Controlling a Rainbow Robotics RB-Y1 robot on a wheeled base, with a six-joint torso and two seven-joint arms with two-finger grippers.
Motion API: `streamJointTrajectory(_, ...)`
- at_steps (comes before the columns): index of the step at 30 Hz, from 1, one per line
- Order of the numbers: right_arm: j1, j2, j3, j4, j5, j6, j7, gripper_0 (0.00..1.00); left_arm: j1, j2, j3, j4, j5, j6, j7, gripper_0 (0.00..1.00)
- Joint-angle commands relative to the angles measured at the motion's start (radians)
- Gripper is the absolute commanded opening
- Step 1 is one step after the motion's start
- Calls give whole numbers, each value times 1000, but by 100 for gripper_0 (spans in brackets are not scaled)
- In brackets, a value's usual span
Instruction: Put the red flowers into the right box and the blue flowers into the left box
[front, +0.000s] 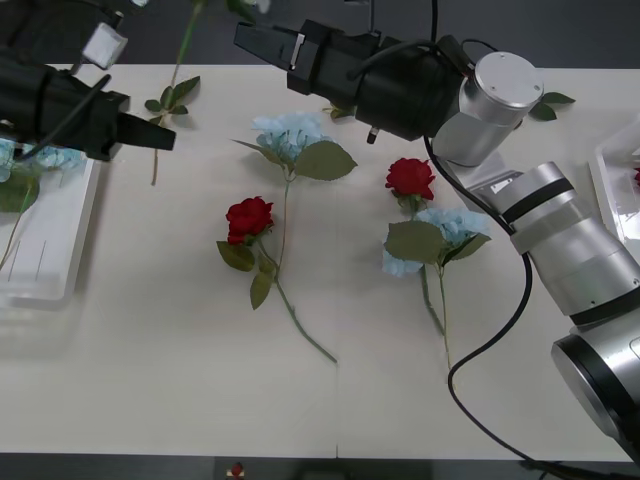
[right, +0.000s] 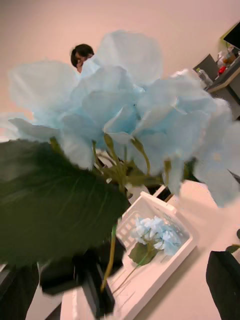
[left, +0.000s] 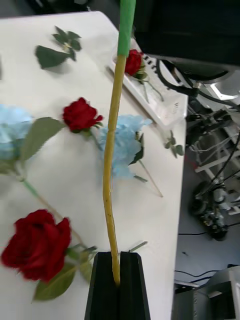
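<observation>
In left hand (clamped): stem

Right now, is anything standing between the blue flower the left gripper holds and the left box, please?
Nothing visible does. The left gripper, shut on the held blue flower by its stem, is beside the left box, which has another blue flower and bare floor.

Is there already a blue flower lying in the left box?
Yes, a blue flower lies inside the left box, which the right wrist view shows beyond the bloom held close to the camera.
</observation>
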Motion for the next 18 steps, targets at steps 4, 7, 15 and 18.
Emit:
streamJointTrajectory(4,-48,-153,38,-41,-14,105,48,98,-18,149,168,-30,-202,41,20,0)
streamJointTrajectory(7,-57,-236,76,-47,-14,165,40,98,-18,193,226,-30,-312,41,16,0)
streamJointTrajectory(15,-68,-431,182,-90,6,267,-78,98,-18,279,346,-30,-610,5,20,0)
streamJointTrajectory(18,-76,-492,183,-124,100,355,-213,98,-18,313,354,-28,-728,-54,28,0)
